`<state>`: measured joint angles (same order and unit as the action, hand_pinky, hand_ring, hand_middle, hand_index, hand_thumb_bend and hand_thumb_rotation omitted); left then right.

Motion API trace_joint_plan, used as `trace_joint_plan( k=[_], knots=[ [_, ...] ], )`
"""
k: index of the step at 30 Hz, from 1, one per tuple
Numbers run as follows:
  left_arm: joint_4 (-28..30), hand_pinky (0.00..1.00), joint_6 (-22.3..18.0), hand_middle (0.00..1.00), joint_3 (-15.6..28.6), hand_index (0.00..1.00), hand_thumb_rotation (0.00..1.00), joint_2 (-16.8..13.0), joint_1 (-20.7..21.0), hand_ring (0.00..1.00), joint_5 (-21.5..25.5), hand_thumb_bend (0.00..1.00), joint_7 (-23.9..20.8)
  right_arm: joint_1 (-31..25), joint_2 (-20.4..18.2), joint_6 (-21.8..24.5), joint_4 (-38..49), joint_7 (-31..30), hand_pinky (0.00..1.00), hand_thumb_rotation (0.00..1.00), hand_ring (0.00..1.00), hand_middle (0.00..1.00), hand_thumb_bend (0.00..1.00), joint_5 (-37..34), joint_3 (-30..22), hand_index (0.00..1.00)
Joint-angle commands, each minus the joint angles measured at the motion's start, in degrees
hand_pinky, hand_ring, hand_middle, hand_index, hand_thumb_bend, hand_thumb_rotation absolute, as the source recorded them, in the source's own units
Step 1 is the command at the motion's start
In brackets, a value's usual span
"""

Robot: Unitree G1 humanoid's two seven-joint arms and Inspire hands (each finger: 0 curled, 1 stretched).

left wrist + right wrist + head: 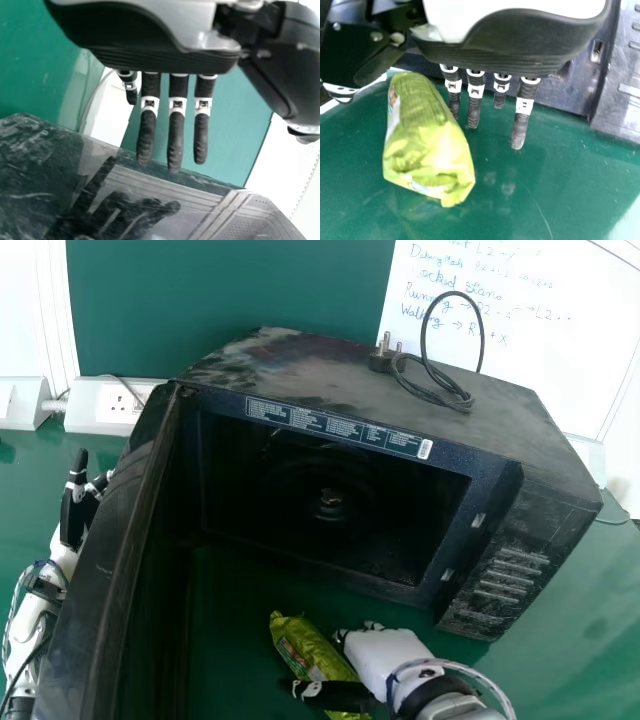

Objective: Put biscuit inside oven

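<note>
Biscuit packet (308, 648) is lying on the green table (560, 640), in front of the microwave oven (300, 360) and outside its dark mouth (250, 490). It is resting just to the left of the right hand (390, 655), so that hand is being the near one. The packet's long side is running on a slant: one end is pointing away, up toward the oven and a bit left, and the other end is coming back near the thumb (340, 696). In the head view the thumb is crossing over that near end, and the straight fingers (474, 112) are hanging beside the packet, a little spread, not curling round it. I cannot tell if the hand is touching it. The left hand (72, 520) is sitting well apart, out past the open door (115, 540), with its fingers straight too, so the door is standing between it and the packet. The job is now asking, I think, for the right hand to be closing in leftward, squeezing across the packet's thin way, before lifting it forward into the mouth.
</note>
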<state>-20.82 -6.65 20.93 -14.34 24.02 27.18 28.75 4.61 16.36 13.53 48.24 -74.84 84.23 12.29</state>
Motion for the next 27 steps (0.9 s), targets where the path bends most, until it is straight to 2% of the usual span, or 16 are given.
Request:
trace_joint_plan(
  k=[1,13,21,27],
  knots=[
    [0.7,0.24,0.5,0.41,-0.2,0.49,0.08,-0.4,-0.7,0.31,0.1,0.51,0.2,-0.6,-1.0,-0.7,-0.4,-0.6,0.64,0.55,0.83,0.88,0.94,0.8,-1.0,0.90],
    [3.4,0.25,2.4,0.41,-0.3,0.49,0.08,-0.5,-1.5,0.32,-0.2,0.52,-1.8,-3.8,-3.0,-5.3,0.7,2.0,0.69,0.54,0.85,0.90,0.91,3.2,-2.0,0.92],
    [3.9,0.25,3.9,0.41,-0.2,0.49,0.08,-0.6,-1.3,0.32,0.1,0.52,-2.2,-9.3,-4.4,-10.7,1.4,10.1,0.67,0.52,0.83,0.89,0.93,9.2,1.1,0.92],
    [4.0,0.24,3.6,0.40,-0.3,0.49,0.08,-0.5,-1.2,0.31,-0.1,0.52,-2.1,-11.9,-6.8,-12.9,1.5,11.5,0.71,0.49,0.85,0.91,0.92,11.7,2.6,0.92]
  ],
)
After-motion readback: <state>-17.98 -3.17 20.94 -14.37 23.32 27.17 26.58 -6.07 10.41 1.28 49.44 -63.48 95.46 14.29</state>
